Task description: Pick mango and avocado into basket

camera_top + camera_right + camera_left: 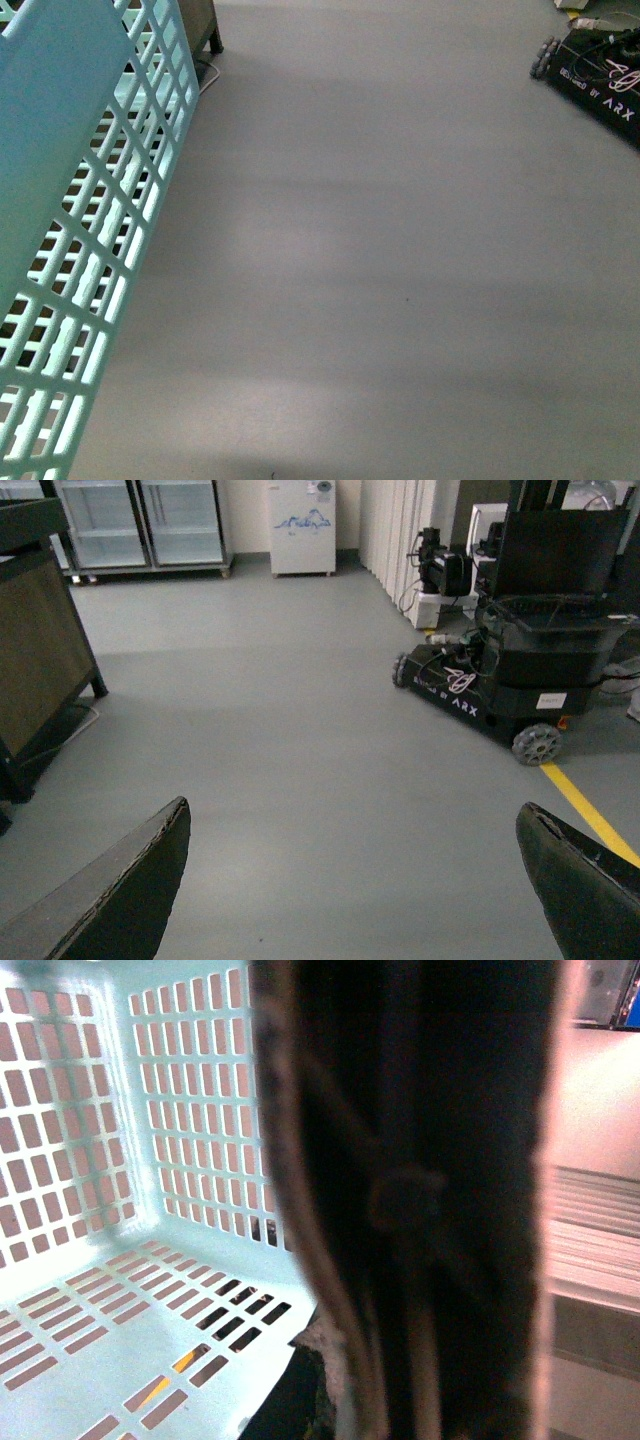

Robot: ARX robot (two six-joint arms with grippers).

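The light blue slotted basket hangs tilted at the far left of the front view, off the grey floor. The left wrist view looks into its slotted walls and floor. Its dark handle fills that view close up and blurred, with my left gripper shut on it, the fingers mostly hidden. My right gripper is open above bare floor, its dark fingertips wide apart with nothing between them. The mango and the avocado are out of view.
Another wheeled ARX robot base stands on the floor at the front view's far right. A dark cabinet stands behind the basket. Glass-door fridges line the far wall, and a yellow floor line runs nearby.
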